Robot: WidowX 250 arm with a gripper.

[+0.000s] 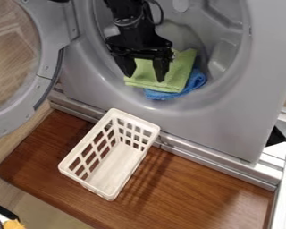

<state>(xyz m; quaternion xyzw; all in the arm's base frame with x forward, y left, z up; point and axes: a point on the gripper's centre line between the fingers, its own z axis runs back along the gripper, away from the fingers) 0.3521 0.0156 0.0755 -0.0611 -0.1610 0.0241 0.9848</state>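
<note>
End effector (145, 78): fingers spread apart, pointing down over the green cloth – whether they touch it, I cannot tell
Green cloth (180, 69): folded, in the round opening (230, 91) of the grey machine (187, 129), partly on top of the blue cloth
Blue cloth (196, 79): bunched at the opening's lower edge
Door (45, 74): swung open at left
Basket (70, 168): white, upright – on the brown wooden surface (193, 192) below the opening
</note>
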